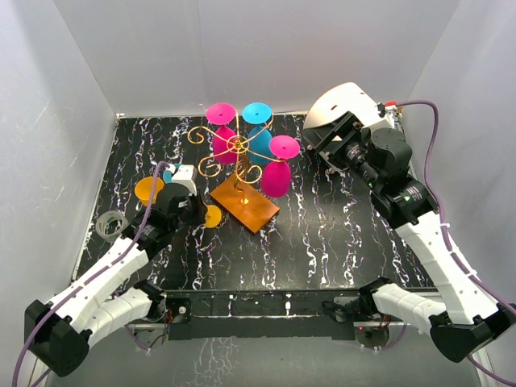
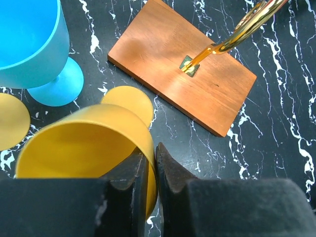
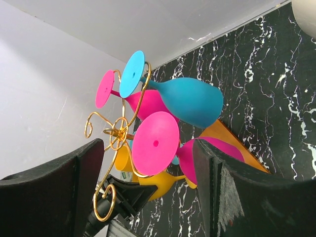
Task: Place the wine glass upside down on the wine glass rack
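A yellow wine glass (image 2: 84, 143) stands upright on the black marbled table. My left gripper (image 2: 152, 150) is shut on the bowl's rim, one finger inside the bowl and one outside; from above it sits left of the rack base (image 1: 196, 211). The wine glass rack (image 1: 238, 145) is gold wire on an orange base (image 1: 244, 204), with two pink glasses (image 1: 276, 179) and a blue glass (image 1: 256, 113) hanging upside down on it. My right gripper (image 3: 147, 145) is open and empty, held above the table to the right of the rack (image 1: 322, 145).
A blue wine glass (image 2: 29, 44) stands upright just left of the held glass, and another yellow glass (image 1: 149, 190) stands beside it. A clear ring-like object (image 1: 111, 224) lies near the table's left edge. White walls enclose the table on three sides.
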### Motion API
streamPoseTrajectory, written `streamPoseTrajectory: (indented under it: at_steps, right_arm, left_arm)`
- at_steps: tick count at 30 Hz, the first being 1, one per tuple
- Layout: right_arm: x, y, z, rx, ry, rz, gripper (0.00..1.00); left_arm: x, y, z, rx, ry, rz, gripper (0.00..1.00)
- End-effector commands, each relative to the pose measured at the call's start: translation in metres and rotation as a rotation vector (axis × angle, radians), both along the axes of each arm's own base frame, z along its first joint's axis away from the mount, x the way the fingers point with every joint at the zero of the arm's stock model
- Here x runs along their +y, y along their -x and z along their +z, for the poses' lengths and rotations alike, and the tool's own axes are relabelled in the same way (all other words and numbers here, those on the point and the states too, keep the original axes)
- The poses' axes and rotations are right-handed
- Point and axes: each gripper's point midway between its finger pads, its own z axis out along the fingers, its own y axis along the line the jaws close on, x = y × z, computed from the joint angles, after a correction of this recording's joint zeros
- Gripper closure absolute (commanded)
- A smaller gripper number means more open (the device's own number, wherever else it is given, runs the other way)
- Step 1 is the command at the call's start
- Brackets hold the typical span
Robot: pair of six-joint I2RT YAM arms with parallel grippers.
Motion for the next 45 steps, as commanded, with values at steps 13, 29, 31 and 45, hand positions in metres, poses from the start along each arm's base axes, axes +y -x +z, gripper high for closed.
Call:
streamPoseTrajectory:
  at_steps: [13, 29, 31, 45]
  right_arm:
    - [-0.016, 0.02, 0.012, -0.048, -0.052, -0.046, 0.3]
    - [-0.03, 0.065, 0.016, -0.085, -0.196, -0.03, 0.3]
    - [-0.029, 0.069, 0.021, -0.103, -0.202, -0.017, 0.3]
    - [-0.015, 0.093, 0.075, -0.346, -0.241, 0.135, 0.32]
  left_arm:
    - [-0.02, 0.045, 0.068, -0.076, 0.183, -0.209, 1.0]
    - [-0.069, 0.154, 0.183, -0.231, 0.55, -0.81, 1.0]
    - [-0.072, 0.164, 0.198, -0.244, 0.596, -0.862, 1.0]
    - [-0.073, 0.141, 0.32, -0.61, 0.683, -0.818, 1.0]
